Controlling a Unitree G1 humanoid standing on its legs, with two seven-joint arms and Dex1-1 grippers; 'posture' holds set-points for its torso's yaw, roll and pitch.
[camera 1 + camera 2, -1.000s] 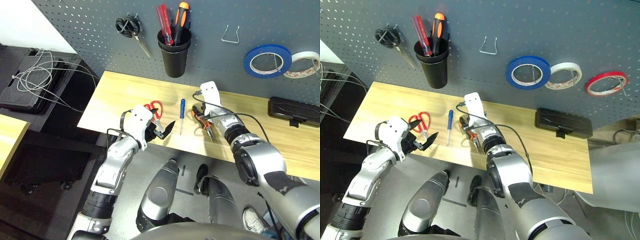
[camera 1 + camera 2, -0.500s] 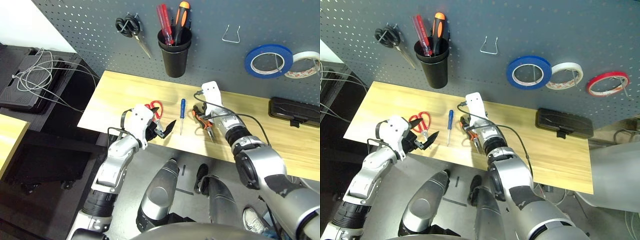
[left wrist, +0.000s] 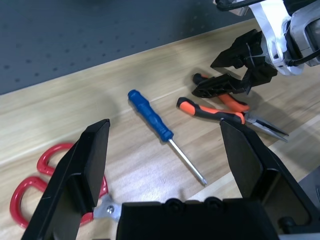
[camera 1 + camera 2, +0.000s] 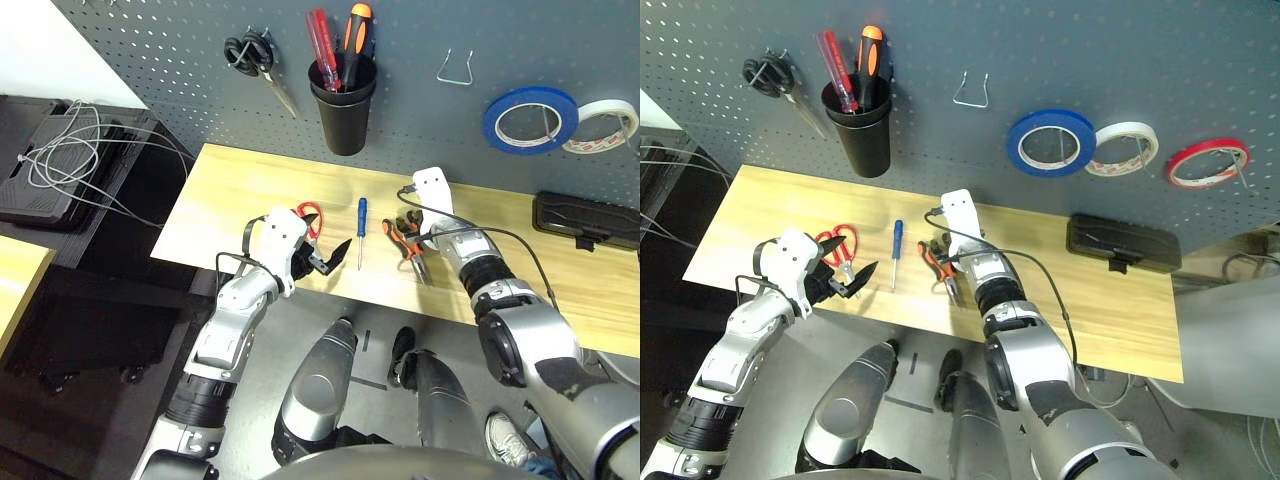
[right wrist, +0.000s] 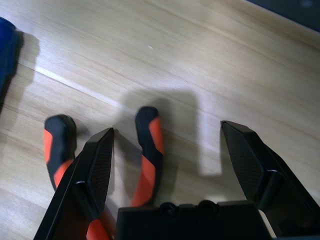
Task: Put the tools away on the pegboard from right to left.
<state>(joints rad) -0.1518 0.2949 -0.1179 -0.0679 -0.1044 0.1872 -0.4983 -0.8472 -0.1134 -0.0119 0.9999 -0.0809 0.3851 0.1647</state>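
My right pincer (image 5: pixel 165 165), fingers spread, hangs directly over the orange-and-black-handled pliers (image 4: pixel 410 240) lying flat on the desk (image 4: pixel 250 185), one handle between the fingers, the long axis running back toward my wrist, nose nearest me.

Pale wooden table (image 4: pixel 250 190) with smooth matt grain, matt grey perforated pegboard (image 4: pixel 180 50), glossy blue plastic screwdriver (image 3: pixel 150 115) handle on a bright metal shaft, rubbery orange-and-black pliers (image 5: pixel 147 155) grips, matt black plastic gripper fingers (image 3: pixel 85 170), shiny silver forearms (image 4: pixel 230 330)
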